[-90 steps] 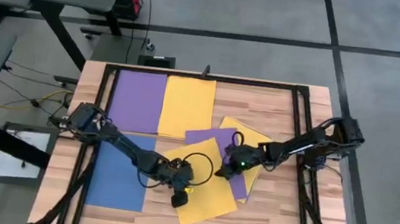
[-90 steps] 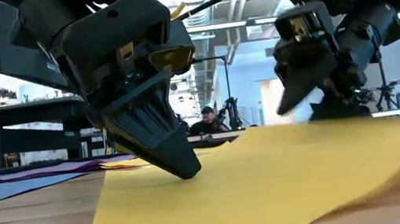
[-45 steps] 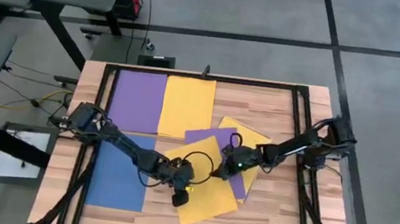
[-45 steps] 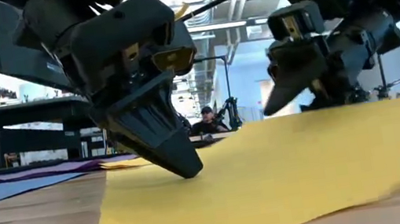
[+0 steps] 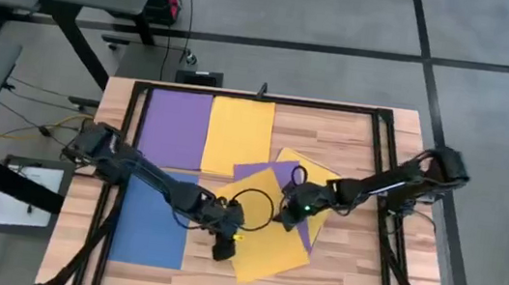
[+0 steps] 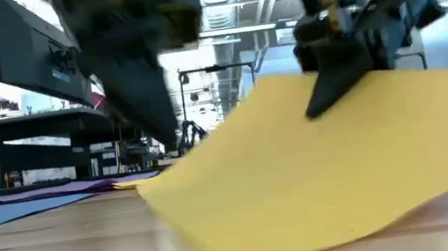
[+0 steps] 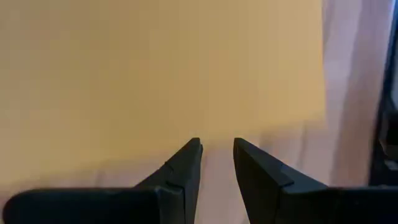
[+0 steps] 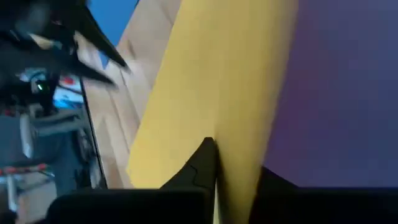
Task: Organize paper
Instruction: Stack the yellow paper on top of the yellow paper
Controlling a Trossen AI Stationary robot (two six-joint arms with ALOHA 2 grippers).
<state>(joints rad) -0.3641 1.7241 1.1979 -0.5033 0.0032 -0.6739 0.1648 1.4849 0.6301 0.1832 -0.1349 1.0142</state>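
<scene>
Pinching edge of thin yellow paper sheet [image 5: 262, 241], right pincer [image 5: 286, 217] holds it tilted up off wooden worktop [image 5: 351, 145], near middle front. Left pincer [image 5: 220, 252] just beside sheet's left edge, fingers slightly spread, holding nothing. Purple paper sheet [image 5: 281, 177] under yellow one. Blue paper sheet [image 5: 152, 222] flat at front left

no text, label, brand, number or sign can be read in any view; the coloured sheets are plain and the arms carry no legible marking.
</scene>
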